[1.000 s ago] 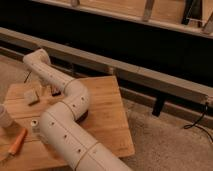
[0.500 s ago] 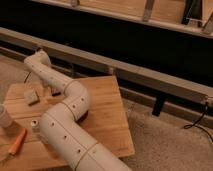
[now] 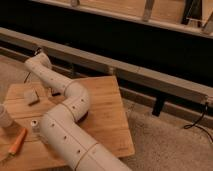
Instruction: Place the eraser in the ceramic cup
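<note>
While I reach across the desk, the ceramic cup stands at the far left edge of the view, cut off by the frame, white and upright. Just right of it and nearer the front edge lies one orange pen-like tool, pointing up and to the right. Further back is the eraser, a small pale block lying flat on the wood and skewed a little to the desk's edges. It lies apart from the cup, up and to the right of it. A small clear bottle stands upright just beside my forearm.

My hand seems to be the dark shape tucked under the far end of my white arm, low over the wood. Whether it is open or closed I cannot tell, nor whether it holds anything.

The eraser lies to the left of my hand, near it but not touching, and the cup lies further left again and closer to the front. As I judge it, the coming move is a closing of my hand where it is, then a carry down-left to the cup.

The count is one cup, one eraser, one orange tool, one bottle and one arm, with no second hand to share the work.
</note>
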Controlling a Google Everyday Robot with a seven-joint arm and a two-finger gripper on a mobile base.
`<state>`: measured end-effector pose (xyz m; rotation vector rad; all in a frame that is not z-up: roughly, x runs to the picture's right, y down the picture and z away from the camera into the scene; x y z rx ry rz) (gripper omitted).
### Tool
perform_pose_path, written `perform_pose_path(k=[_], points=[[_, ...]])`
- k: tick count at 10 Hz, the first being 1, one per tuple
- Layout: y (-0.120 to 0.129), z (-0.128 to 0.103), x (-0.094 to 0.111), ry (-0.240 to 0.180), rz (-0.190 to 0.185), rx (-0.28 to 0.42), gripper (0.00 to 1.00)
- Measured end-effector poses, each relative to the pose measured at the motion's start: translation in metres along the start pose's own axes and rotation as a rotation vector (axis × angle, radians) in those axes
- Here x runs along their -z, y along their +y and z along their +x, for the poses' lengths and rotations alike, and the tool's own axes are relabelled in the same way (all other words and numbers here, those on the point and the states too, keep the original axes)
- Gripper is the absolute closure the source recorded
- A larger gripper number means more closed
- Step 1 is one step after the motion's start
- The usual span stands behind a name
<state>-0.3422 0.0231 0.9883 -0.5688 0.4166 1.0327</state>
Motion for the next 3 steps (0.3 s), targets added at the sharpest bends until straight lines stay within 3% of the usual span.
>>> perform_pose_path(k=[1, 3], points=[[-0.0013, -0.0004, -0.0015, -0.002, -0.001, -0.005, 0.69], [-0.0034, -0.0008, -0.0017, -0.004, -0.002, -0.008, 0.87]])
